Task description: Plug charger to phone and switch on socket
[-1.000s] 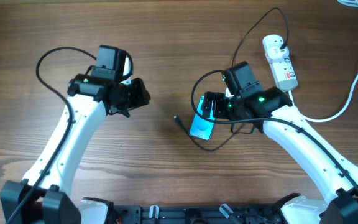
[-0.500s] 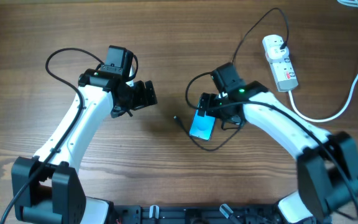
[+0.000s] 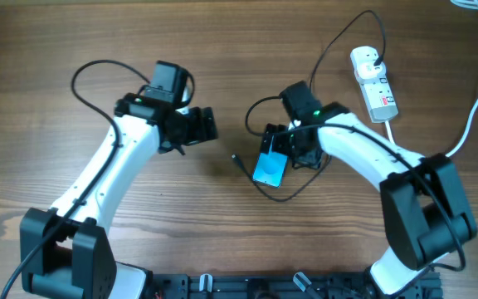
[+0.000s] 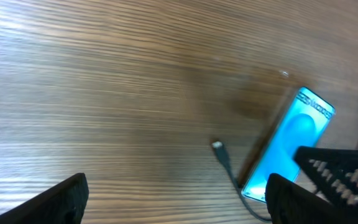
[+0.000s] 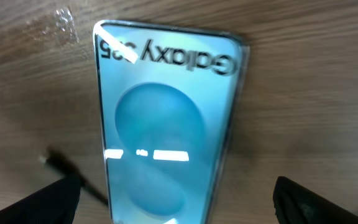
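Only the overhead view shows the one socket [image 3: 374, 83]; only the right wrist reads the one phone [image 5: 166, 124] lettering. One charger [image 4: 220, 150]. Left claw [image 4: 176, 190] and right claw [image 5: 176, 190] gape wide, empty.

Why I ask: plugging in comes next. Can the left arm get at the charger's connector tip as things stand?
Probably yes. The connector tip lies free on the table, just ahead of the open left tool, with nothing between them. The right tool hovers nearby, over the phone.
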`<state>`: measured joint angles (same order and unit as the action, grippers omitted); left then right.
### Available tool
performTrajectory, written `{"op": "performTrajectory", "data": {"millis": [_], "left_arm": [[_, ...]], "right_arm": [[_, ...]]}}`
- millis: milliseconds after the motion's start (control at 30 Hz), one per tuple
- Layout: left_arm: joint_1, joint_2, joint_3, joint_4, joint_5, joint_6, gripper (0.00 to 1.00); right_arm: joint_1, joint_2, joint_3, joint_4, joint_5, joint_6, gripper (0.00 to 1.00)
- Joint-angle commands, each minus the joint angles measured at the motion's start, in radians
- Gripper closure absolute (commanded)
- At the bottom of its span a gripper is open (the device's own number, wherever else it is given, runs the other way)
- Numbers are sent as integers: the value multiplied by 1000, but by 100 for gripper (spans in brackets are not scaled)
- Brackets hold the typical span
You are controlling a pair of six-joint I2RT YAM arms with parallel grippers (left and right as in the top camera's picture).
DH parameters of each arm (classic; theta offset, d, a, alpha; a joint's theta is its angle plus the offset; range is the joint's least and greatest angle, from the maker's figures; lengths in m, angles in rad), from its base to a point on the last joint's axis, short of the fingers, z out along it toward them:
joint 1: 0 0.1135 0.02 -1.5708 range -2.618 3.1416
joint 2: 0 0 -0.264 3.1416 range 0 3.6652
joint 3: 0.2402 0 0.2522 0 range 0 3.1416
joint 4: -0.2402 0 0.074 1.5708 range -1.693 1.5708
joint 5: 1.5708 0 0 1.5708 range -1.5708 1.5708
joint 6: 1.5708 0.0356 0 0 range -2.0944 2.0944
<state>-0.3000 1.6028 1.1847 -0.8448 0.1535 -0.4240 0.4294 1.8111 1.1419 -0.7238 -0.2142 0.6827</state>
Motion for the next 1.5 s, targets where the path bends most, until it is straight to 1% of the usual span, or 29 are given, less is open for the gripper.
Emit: {"op": "performTrajectory", "data": {"millis": [0, 100, 200, 300, 333, 367, 500, 633, 767, 900, 1033, 1100, 1167, 1233, 1267, 1300, 1367, 1467], "left_arm": [[-83, 8, 9, 32, -14, -4, 10], [-153, 25, 9, 97, -17, -31, 11], [-248, 83, 9, 190, -32, -68, 10], [-321, 155, 9, 260, -44, -87, 8], [-355, 196, 9, 292, -51, -87, 4], [-381, 225, 9, 313, -72, -87, 1], [-451, 293, 9, 364, -154, -85, 0], [-481, 312, 9, 396, -183, -86, 1], [-489, 326, 9, 425, -244, -86, 1], [-491, 364, 9, 458, -245, -86, 2], [-509, 404, 9, 454, -245, -85, 3], [-523, 407, 9, 444, -245, -78, 6], [-534, 407, 9, 431, -245, -78, 14], [-536, 407, 9, 420, -246, -78, 25], [-536, 407, 9, 413, -245, -78, 27], [-536, 407, 9, 408, -246, -78, 27], [-536, 407, 9, 404, -245, -71, 21], [-536, 407, 9, 394, -245, -52, 16]], "right_arm": [[-74, -127, 105, -89, 17, -55, 0], [-151, -201, 121, -154, 28, -55, 0], [-250, -244, 120, -224, 93, -55, 0], [-320, -244, 119, -278, 149, -56, 0], [-343, -244, 119, -295, 159, -56, 0], [-354, -244, 119, -303, 164, -56, 0], [-365, -244, 118, -314, 190, -64, 0], [-364, -244, 114, -309, 189, -66, 0], [-364, -244, 114, -310, 188, -65, 0], [-364, -244, 114, -313, 189, -66, 0], [-364, -244, 114, -312, 189, -66, 0], [-364, -244, 114, -312, 189, -66, 0], [-364, -244, 114, -312, 189, -66, 0], [-364, -244, 114, -313, 189, -66, 0], [-364, -244, 114, -313, 189, -66, 0], [-364, -244, 114, -313, 189, -67, 0], [-364, -244, 114, -315, 189, -66, 0], [-364, -244, 114, -317, 189, -66, 0]]}}
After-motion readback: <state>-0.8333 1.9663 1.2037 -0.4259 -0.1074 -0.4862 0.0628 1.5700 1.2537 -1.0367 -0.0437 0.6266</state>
